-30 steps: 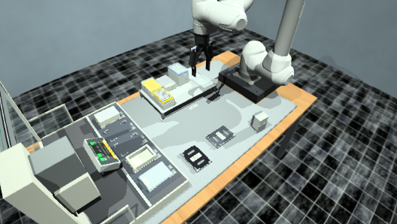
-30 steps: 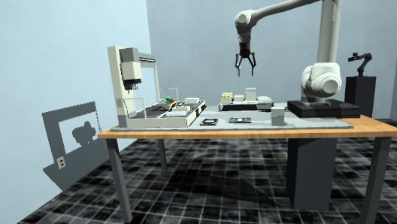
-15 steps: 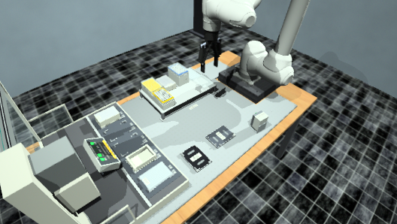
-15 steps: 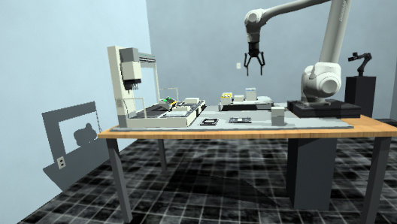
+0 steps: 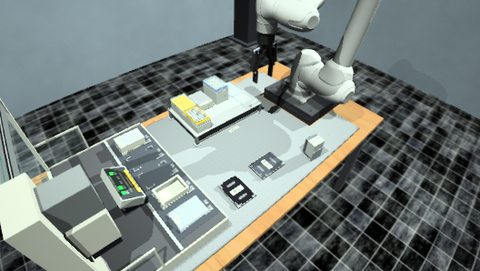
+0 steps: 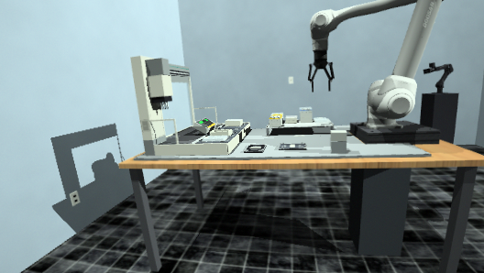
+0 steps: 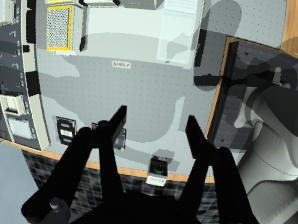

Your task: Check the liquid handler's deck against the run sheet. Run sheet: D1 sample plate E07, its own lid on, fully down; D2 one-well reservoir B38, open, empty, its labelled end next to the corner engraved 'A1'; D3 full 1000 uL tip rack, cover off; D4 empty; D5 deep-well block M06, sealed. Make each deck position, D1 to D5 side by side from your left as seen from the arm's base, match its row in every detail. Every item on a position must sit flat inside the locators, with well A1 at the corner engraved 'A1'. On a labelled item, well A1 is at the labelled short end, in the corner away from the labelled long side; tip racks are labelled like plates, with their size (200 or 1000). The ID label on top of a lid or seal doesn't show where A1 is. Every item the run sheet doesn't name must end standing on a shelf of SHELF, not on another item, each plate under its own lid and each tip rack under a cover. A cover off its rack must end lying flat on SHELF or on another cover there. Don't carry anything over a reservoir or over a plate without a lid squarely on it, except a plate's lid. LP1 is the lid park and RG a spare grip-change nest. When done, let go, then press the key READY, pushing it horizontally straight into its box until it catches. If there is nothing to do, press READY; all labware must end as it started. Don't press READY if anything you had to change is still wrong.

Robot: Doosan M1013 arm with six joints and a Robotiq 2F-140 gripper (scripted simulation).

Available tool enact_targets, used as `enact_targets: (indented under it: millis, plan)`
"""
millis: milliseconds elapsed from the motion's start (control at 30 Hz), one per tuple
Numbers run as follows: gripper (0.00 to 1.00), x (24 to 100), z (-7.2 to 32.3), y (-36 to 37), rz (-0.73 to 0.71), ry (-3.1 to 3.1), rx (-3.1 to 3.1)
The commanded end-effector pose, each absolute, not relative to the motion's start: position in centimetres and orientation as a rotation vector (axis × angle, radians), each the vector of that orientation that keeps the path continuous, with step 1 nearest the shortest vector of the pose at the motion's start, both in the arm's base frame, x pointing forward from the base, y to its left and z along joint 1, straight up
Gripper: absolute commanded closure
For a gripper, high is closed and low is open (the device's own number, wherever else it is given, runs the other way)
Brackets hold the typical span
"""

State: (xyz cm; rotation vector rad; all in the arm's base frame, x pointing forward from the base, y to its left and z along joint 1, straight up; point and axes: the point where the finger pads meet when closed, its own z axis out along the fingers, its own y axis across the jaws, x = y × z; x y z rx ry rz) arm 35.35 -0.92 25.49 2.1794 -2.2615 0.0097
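Note:
My gripper [image 5: 263,68] hangs high above the back of the table, over the right end of SHELF [image 5: 214,111]. It is open and empty, and it shows the same way in the side view [image 6: 320,81] and the wrist view [image 7: 156,119]. The deck [image 5: 159,179] holds a white sealed block [image 5: 129,140] at its far end. Two bare positions [image 5: 150,165] come after it. Then come an open one-well reservoir [image 5: 170,190] and a lidded plate [image 5: 188,213] at the near end. SHELF carries a yellow tip rack [image 5: 184,104], a second yellow-edged rack [image 5: 198,115], a grey plate [image 5: 200,99], a tall blue-topped rack [image 5: 215,88] and a clear flat item [image 5: 241,97].
Two black nests [image 5: 237,191] [image 5: 266,165] lie on the mat in front of the deck. The READY key box [image 5: 314,146] stands near the table's front edge. A panel with green buttons [image 5: 122,186] sits beside the deck. The arm's base [image 5: 302,102] is at the back right.

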Motion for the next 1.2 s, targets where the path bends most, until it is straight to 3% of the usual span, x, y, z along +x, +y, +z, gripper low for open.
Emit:
enact_targets:
  millis: [0, 267, 1167]
  plan:
    - [0.33, 34.0, 25.6, -0.9, 0.01, -2.262, 2.18]
    - [0.33, 32.5, 25.6, -1.4, 0.01, -2.262, 2.18]
    - [0.33, 32.5, 25.6, -13.9, 0.011, -2.262, 2.18]
